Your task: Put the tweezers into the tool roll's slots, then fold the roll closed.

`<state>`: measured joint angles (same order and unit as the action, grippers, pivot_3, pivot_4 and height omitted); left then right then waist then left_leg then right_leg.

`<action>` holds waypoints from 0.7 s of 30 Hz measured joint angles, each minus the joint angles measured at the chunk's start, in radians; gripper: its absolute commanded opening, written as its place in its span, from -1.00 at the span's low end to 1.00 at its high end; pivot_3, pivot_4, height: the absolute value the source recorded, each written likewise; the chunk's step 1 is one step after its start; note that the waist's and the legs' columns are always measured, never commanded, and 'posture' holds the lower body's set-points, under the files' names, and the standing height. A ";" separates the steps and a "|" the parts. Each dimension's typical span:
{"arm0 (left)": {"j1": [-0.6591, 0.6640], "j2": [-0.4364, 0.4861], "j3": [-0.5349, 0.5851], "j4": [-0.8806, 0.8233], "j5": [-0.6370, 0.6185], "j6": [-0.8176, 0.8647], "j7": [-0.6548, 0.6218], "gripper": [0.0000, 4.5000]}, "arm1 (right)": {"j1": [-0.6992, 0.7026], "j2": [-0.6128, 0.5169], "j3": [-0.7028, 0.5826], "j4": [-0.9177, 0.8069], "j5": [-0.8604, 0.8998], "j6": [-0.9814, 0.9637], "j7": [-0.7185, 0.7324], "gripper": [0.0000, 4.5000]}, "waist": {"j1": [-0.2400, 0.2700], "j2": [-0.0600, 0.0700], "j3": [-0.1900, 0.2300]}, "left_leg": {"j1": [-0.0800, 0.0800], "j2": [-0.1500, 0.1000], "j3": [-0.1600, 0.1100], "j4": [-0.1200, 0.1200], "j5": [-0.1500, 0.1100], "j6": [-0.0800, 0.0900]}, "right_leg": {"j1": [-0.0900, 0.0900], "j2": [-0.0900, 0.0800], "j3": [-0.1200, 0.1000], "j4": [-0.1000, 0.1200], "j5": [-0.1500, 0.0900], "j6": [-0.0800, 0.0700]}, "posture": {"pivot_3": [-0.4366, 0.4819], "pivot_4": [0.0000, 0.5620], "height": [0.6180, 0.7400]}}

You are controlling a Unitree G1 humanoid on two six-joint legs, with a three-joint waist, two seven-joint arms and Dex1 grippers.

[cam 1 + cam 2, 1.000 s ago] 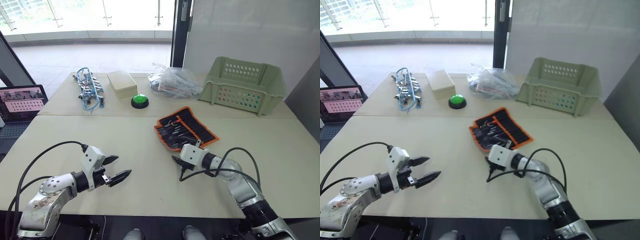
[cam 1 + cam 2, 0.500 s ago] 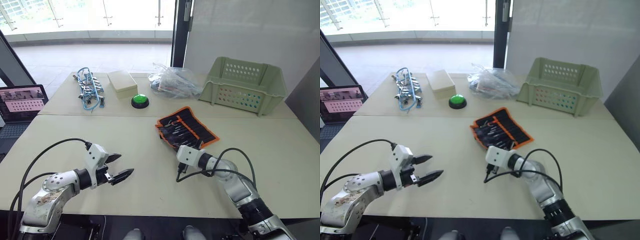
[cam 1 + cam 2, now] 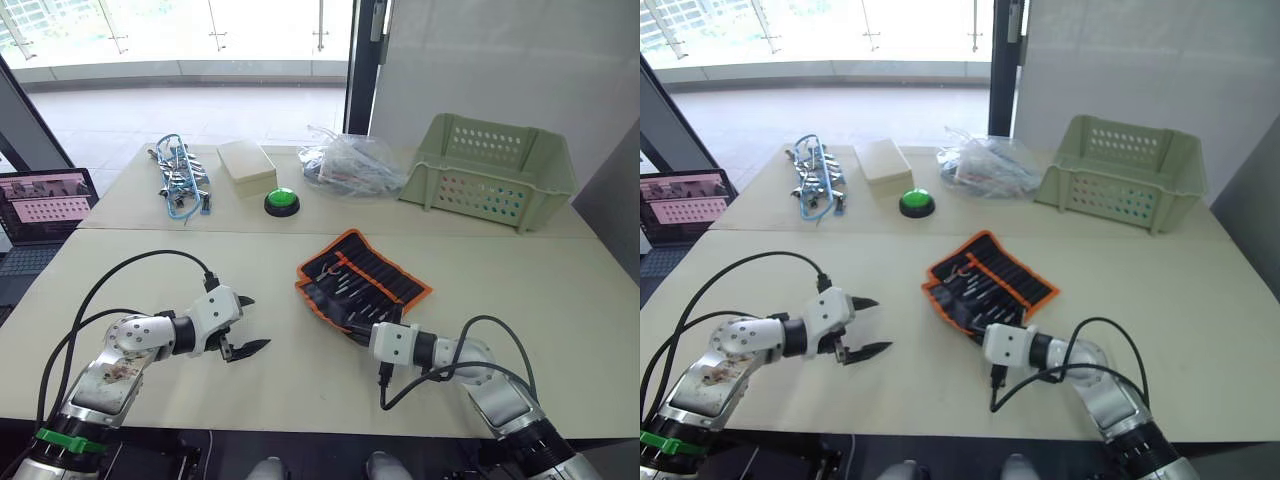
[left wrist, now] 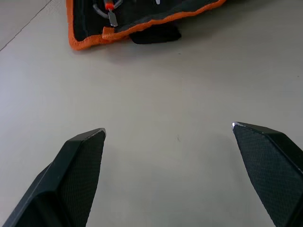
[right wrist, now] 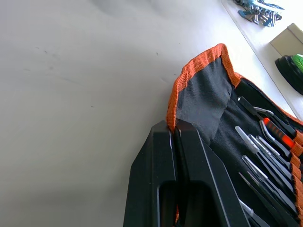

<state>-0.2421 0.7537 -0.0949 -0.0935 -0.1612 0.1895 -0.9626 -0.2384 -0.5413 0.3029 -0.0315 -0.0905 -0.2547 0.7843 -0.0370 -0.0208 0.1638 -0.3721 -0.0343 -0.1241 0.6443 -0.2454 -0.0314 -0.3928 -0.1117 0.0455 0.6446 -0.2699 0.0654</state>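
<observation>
The tool roll [image 3: 365, 283], black fabric with orange edging, lies open on the table in front of my right arm. Slim tweezers [image 5: 263, 152] sit in its slots [image 3: 350, 278], along with a red-marked tool. My right gripper [image 5: 173, 131] is shut on the roll's near orange edge [image 5: 174, 101], which it holds lifted a little off the table; in the left eye view the right gripper [image 3: 360, 330] sits at the roll's near corner. My left gripper [image 3: 255, 322] is open over bare table to the left of the roll, with nothing between its fingertips [image 4: 92, 139].
At the back right is a pale green basket [image 3: 490, 170]. A clear plastic bag [image 3: 350, 165], a green button [image 3: 281, 202], a beige box [image 3: 246, 166] and a blue-and-silver tangle of clips [image 3: 180, 178] line the far table. A laptop [image 3: 45, 205] stands at the left.
My right gripper has shut on the roll's near edge and drawn the roll nearer and a bit left. My left gripper has moved right, towards the roll, still open.
</observation>
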 measured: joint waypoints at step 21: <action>-0.504 -0.221 -0.258 0.640 0.324 -0.530 -0.031 -0.14 | 0.056 0.010 -0.008 -0.068 -0.017 0.023 -0.032 -1.00 | -0.003 -0.001 0.000 | -0.001 0.000 0.000 0.002 0.000 0.000 | 0.000 0.000 -0.001 0.001 0.000 0.000 | -0.05 -0.47 1.00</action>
<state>-0.7463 0.5325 -0.3534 0.5463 0.1624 -0.3406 -0.9938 -0.1828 -0.5311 0.2949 -0.0999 -0.1072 -0.2320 0.7519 -0.0401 -0.0215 0.1641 -0.3728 -0.0347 -0.1243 0.6460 -0.2452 -0.0312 -0.3930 -0.1113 0.0448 0.6460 -0.2700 0.0657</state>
